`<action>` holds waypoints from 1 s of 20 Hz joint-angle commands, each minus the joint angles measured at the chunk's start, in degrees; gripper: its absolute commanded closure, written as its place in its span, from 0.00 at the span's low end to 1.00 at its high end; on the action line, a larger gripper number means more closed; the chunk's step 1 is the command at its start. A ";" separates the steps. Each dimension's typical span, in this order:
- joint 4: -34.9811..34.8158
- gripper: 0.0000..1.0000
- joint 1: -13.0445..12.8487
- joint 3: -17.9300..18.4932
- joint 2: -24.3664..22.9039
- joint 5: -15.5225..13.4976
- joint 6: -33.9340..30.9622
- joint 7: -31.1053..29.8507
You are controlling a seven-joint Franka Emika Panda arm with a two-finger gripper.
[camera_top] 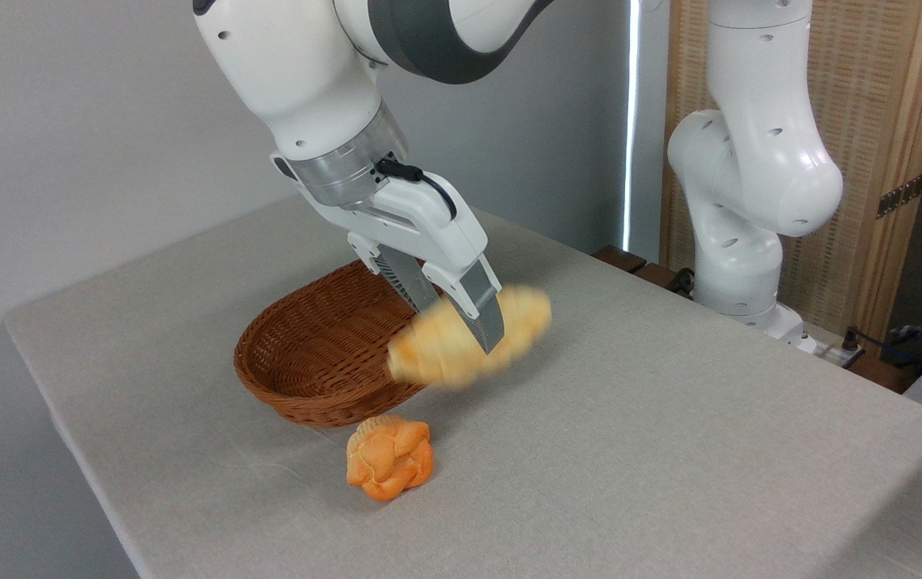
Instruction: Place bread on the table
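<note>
The bread [437,350], a pale golden-yellow elongated loaf, is in the air just right of the wicker basket's rim, blurred by motion. My gripper [469,334] is opening and has just let go of the bread, one grey finger [483,310] showing in front of the loaf. The loaf is above the table [670,418], a flat top covered in light grey-beige cloth, without touching it.
A brown oval wicker basket [324,350] stands left of the loaf and looks empty. A round orange knotted bun [390,457] lies on the cloth just in front of the basket. A second white robot arm [751,161] stands at the table's far right edge.
</note>
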 commanded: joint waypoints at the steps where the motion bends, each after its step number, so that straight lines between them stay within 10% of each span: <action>1: 0.10 0.00 -0.55 0.45 -0.25 0.91 -1.22 0.16; 20: 8.63 0.00 -0.82 -0.08 -1.74 -2.59 7.46 0.68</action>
